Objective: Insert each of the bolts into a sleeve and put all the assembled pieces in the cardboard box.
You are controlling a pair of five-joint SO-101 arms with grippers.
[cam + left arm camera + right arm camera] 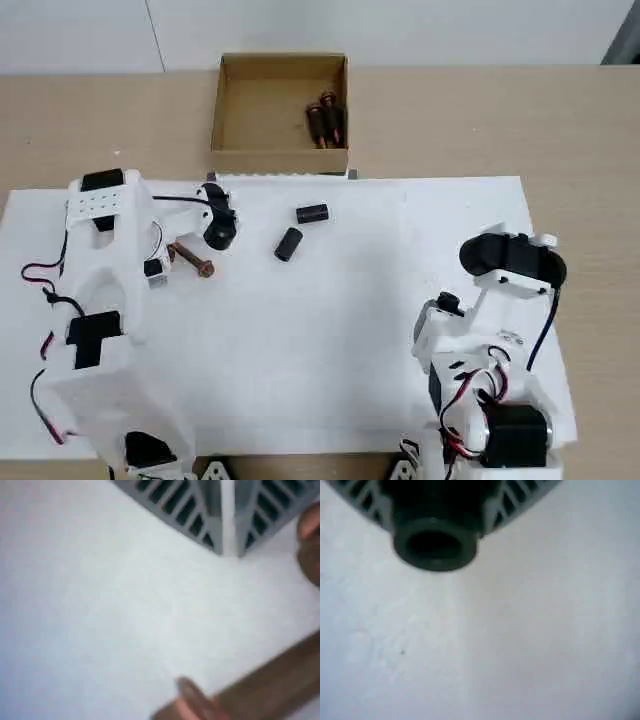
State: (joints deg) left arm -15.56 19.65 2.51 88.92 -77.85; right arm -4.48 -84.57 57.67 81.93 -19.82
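Right gripper (437,522): we see it clenched on a sleeve (434,547), bore outward, likely to take a bolt (190,258), far from the box (279,160).
Left gripper (227,545): closed, empty, beside the bolts, nearer the box.

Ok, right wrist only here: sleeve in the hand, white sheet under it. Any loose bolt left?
Observer: More than one bolt lies on the sheet beside the left hand, not gripped.
Operator: Spare sleeves?
Observer: Two sleeves lie loose on the sheet, apart from each other, near the box.
Operator: Anything in the box?
Observer: Two assembled pieces lie side by side in it, by its right wall in the high view.
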